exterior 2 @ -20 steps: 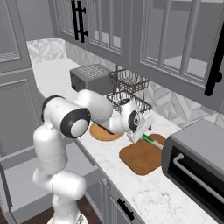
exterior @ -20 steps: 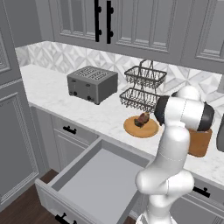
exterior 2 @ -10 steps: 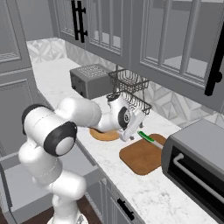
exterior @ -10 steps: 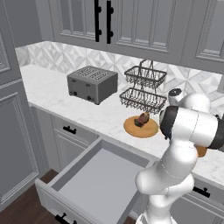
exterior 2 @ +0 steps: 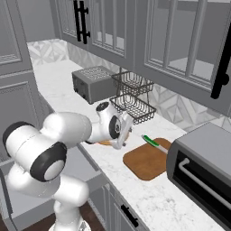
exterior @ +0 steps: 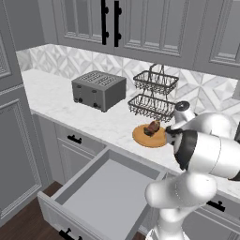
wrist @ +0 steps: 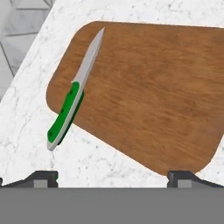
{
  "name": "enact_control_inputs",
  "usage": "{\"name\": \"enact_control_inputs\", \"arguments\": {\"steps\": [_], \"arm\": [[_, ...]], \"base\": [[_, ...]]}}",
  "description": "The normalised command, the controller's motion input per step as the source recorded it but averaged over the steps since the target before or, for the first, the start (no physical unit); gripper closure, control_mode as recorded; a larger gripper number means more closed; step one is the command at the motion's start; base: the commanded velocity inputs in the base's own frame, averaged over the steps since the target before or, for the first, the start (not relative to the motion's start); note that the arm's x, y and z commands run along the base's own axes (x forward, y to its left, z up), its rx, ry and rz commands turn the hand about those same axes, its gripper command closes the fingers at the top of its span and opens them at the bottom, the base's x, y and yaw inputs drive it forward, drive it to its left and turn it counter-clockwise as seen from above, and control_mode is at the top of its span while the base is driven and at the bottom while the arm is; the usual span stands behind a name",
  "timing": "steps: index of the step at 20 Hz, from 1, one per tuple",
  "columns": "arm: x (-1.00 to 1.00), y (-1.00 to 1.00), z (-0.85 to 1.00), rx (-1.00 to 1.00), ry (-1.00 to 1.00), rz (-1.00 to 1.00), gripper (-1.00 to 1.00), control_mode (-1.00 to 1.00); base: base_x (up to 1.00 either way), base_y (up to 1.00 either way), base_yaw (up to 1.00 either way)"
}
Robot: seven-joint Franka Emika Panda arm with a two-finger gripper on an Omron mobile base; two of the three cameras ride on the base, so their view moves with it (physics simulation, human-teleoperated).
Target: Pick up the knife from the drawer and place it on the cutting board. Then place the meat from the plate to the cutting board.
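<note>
On the speckled white marble counter lies the smooth reddish-brown wooden cutting board with rounded corners, and the small knife with the shiny green handle and thin grey metal blade rests on it, its handle end poking over the board's edge. Beside the board hangs the robot's gripper, its two dark fingers spread wide with nothing between them; bare wood lies beside the knife. Farther along, the dark red lumpy meat sits on the round tan wooden plate, above the wide open grey drawer.
</note>
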Motion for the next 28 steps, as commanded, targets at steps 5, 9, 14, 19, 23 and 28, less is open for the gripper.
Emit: {"name": "enact_control_inputs", "arguments": {"steps": [5,9,14,19,23,28], "arm": [[0.0,0.56,0.25,0.0,0.01,0.05,-1.0,-1.0],[0.0,0.61,0.17,0.0,0.04,-0.01,-1.0,-1.0],[0.0,0.63,0.0,0.01,0.0,-0.22,-1.0,-1.0],[0.05,0.55,0.0,0.04,0.0,-0.42,-1.0,-1.0],[0.17,0.46,0.0,0.06,-0.05,-0.43,-1.0,-1.0],[0.22,0.39,-0.07,0.09,-0.2,-0.4,-1.0,-1.0]], "base": [[0.0,0.0,0.0],[0.0,0.0,0.0],[0.0,0.0,0.0],[0.0,0.0,0.0],[0.0,0.0,0.0],[0.0,0.0,0.0]]}}
